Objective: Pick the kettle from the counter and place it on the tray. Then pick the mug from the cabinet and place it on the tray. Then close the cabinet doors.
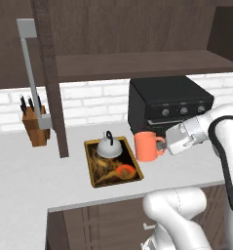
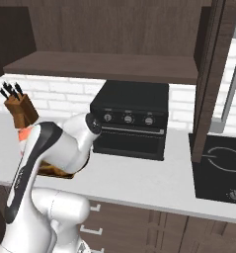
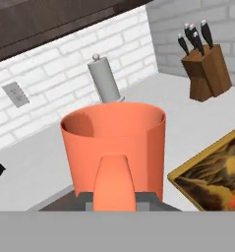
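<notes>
Beside the tray (image 1: 92,163), the hand (image 1: 163,144) grips an upright orange-coral mug (image 1: 146,146).

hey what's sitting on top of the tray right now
The kettle stands on the far half of the tray. The near half shows only its painted picture. The mug, held by the gripper, hangs beside the tray, not on it. The paint under the kettle is covered.
</notes>
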